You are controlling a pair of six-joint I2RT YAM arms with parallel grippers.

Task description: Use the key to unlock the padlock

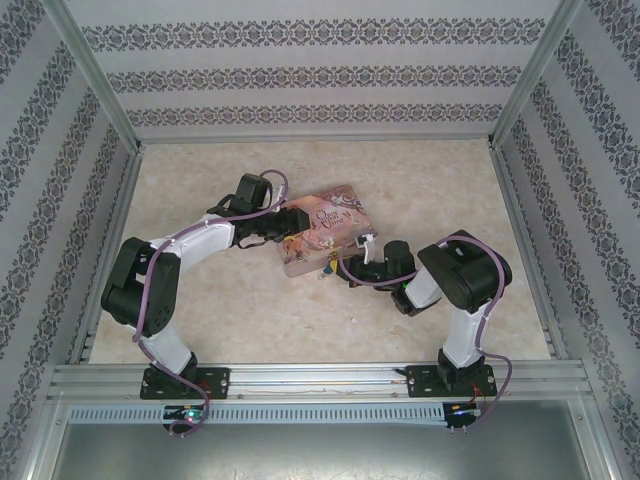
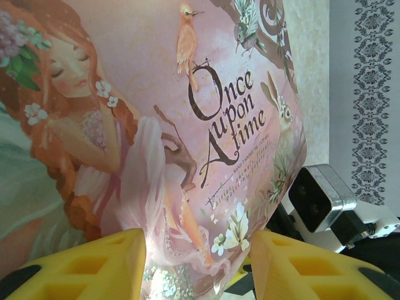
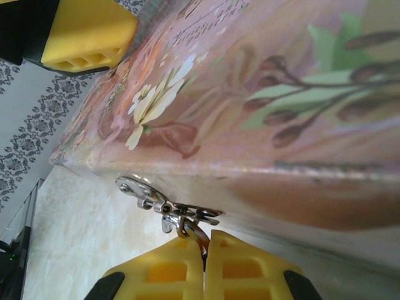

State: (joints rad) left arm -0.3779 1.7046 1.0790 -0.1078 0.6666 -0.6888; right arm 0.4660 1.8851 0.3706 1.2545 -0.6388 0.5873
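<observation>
Fingers of the right gripper (image 3: 204,265) pinch shut on a small metal loop (image 3: 190,232) under the pink tin's (image 1: 322,240) clasp (image 3: 164,204) — left gripper (image 2: 197,265) half open, straddling the tin.

On the lid of the pink tin (image 2: 156,125) we read "Once upon A time" in dark curling letters, with a line of finer script slanting beneath it that stays too small for us to make out.
</observation>
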